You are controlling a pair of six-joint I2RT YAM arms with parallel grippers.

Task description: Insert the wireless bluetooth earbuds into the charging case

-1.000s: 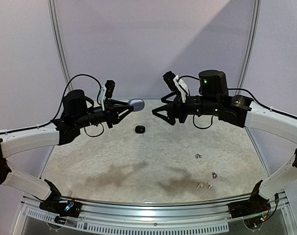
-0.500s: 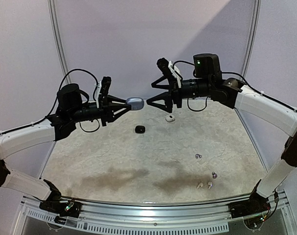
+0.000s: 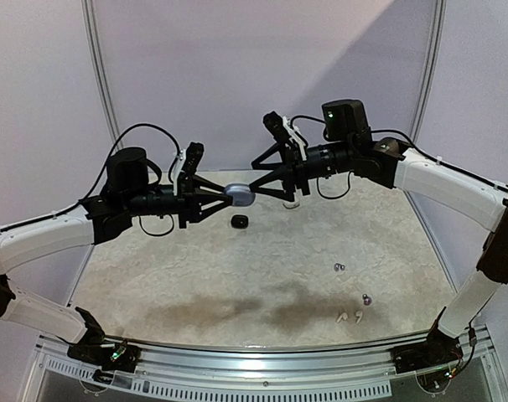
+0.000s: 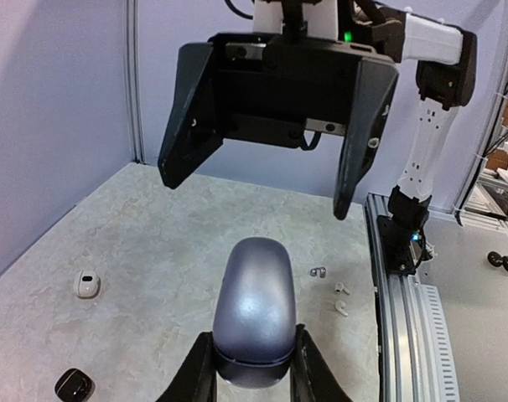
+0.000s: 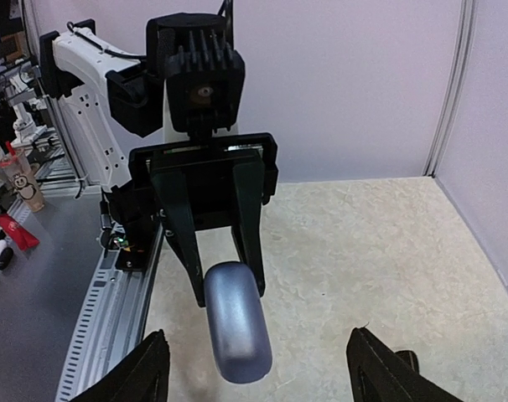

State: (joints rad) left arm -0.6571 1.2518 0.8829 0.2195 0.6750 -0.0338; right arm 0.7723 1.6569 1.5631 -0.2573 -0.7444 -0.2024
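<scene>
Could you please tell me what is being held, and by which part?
Left gripper holds the grey-blue case by one end; right gripper holds nothing.

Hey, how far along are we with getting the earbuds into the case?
Done: the grey-blue case is off the table, the left claw shut on it. In hand: the right claw, open, is at its free end; the case looks closed. Left: the earbuds I can see, like the white stemmed pair, lie loose on the table.
</scene>
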